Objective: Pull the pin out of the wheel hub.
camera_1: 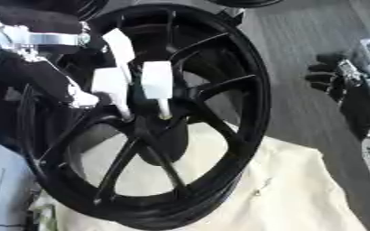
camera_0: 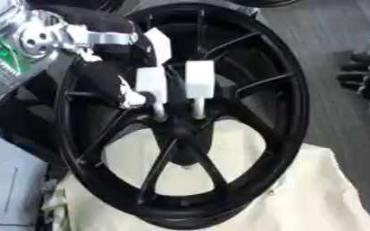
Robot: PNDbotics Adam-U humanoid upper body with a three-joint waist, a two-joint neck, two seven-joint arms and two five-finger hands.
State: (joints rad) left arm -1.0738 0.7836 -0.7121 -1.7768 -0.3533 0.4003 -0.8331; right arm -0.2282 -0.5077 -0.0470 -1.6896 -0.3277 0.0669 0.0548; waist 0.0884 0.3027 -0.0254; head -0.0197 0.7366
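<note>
1. Reaching in from the upper left, the left robot hand (camera_0: 153,83) hung over the centre of the black wheel (camera_0: 287,108), its dark fingers beside the white block heads of pins standing in the hub (camera_0: 180,131).
2. Two thin silvery shafts ran down from those white blocks to the hub; the one under the left-hand block looked like the pin (camera_0: 198,108), though I could not tell them apart for certain.
3. Those fingers seemed to be closed on the pin's upper end, pinching it, with its lower end apparently seated in the hub.
4. The right robot hand (camera_1: 334,79) showed at the right edge, well apart from the wheel, with its dark fingers relaxed and holding nothing.
5. The wheel stood tilted on a cream cloth (camera_0: 322,198), with no visible support besides the cloth.
6. Risks, as I judged them: a pull off the pin's axis could bind it in the hub; the white block could slip between the fingers; and since the wheel was unbraced, a stuck pin could drag or tip the whole wheel rather than come free.
</note>
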